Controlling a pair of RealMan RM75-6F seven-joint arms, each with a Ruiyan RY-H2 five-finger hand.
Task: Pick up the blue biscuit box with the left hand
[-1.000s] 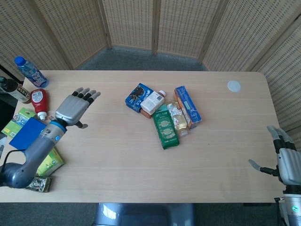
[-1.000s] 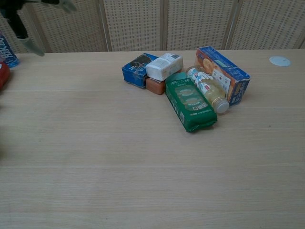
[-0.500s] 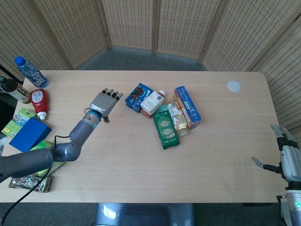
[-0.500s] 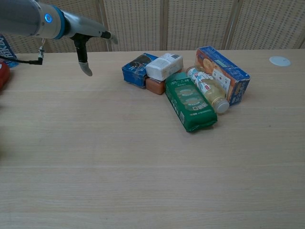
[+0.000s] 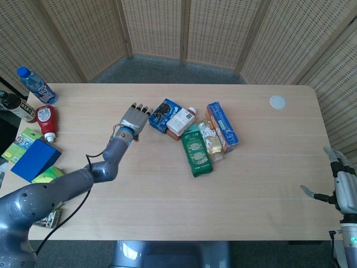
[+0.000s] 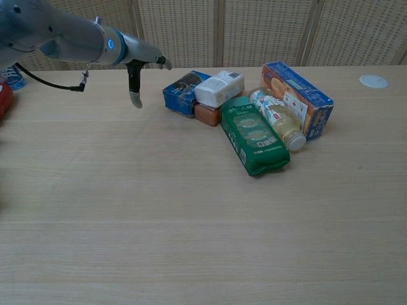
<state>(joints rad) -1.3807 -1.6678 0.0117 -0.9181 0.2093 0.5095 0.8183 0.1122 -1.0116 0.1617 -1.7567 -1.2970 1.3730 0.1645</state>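
Fingers [image 5: 139, 108] of the grey left hand [image 5: 134, 118] are spreading flat, empty, hovering just beside the blue rectangular cardboard biscuit box [image 5: 162, 114] at the pile's left edge, positioning for a grasp.

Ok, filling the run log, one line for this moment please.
phase: reach | left hand: open, beside blue biscuit box, not touching | right hand: open, idle at table edge
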